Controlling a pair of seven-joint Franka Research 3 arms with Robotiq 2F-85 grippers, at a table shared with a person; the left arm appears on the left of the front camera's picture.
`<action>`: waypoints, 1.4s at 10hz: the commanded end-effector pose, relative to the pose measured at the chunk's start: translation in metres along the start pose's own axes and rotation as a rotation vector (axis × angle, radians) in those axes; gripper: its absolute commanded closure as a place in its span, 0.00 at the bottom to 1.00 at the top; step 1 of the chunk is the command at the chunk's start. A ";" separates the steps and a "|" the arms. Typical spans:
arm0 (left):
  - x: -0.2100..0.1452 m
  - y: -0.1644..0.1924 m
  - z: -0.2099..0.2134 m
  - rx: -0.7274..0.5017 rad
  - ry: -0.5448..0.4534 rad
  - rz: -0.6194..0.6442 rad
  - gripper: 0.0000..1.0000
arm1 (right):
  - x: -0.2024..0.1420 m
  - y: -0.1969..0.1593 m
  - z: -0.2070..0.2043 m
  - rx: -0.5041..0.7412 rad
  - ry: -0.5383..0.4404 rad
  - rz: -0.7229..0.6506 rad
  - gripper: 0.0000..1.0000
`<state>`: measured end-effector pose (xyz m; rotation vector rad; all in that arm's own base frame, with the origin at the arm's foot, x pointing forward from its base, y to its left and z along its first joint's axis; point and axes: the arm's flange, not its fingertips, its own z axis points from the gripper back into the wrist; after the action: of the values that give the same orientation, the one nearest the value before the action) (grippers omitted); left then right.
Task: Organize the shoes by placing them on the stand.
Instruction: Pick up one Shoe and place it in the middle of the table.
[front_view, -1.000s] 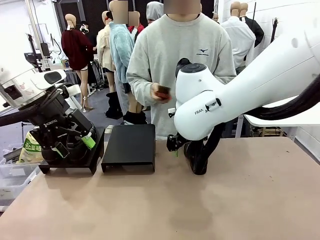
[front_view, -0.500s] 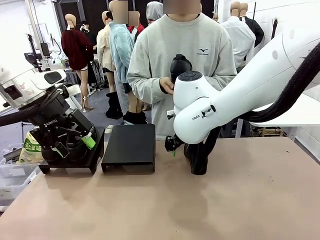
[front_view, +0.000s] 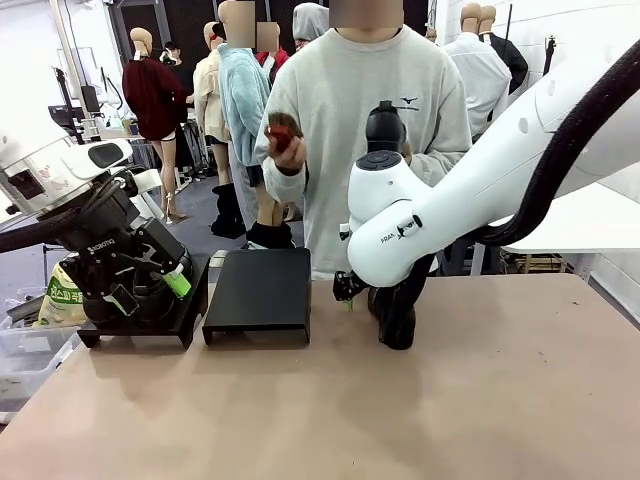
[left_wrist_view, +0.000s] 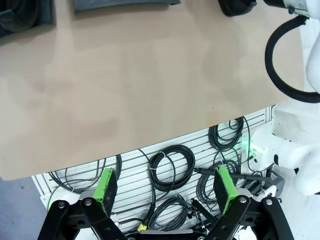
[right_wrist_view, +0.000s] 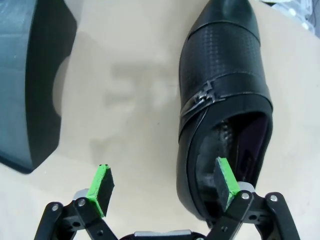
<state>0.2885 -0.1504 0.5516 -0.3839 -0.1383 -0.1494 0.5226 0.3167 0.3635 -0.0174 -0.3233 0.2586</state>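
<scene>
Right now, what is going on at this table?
The right gripper hangs open around the side of a black shoe on the table, one pad over its opening, not yet closed. The person at the far side holds up a second shoe. A black stand sits near. The left gripper is open and holds nothing.

We see a tan worktop (front_view: 480, 400) under even indoor light. Beyond its far edge lies dark floor (front_view: 195, 225); at its far right, a white wall (front_view: 590, 25) and white table (front_view: 600, 225). Below its near edge, cables (left_wrist_view: 172, 167) coil on a slatted panel (left_wrist_view: 135, 172).
</scene>
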 end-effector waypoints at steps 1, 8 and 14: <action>0.002 -0.001 0.000 -0.018 -0.002 -0.003 0.00 | 0.014 0.006 -0.010 -0.031 -0.008 -0.049 0.00; 0.002 -0.001 0.000 -0.018 -0.002 -0.003 0.00 | 0.019 0.006 -0.030 -0.066 0.067 -0.055 0.73; 0.002 -0.001 0.000 -0.018 -0.002 -0.003 0.00 | 0.022 0.000 -0.038 -0.084 0.109 -0.080 1.00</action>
<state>0.2886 -0.1504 0.5517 -0.3842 -0.1383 -0.1490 0.5489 0.3168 0.3400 -0.0831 -0.2352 0.1968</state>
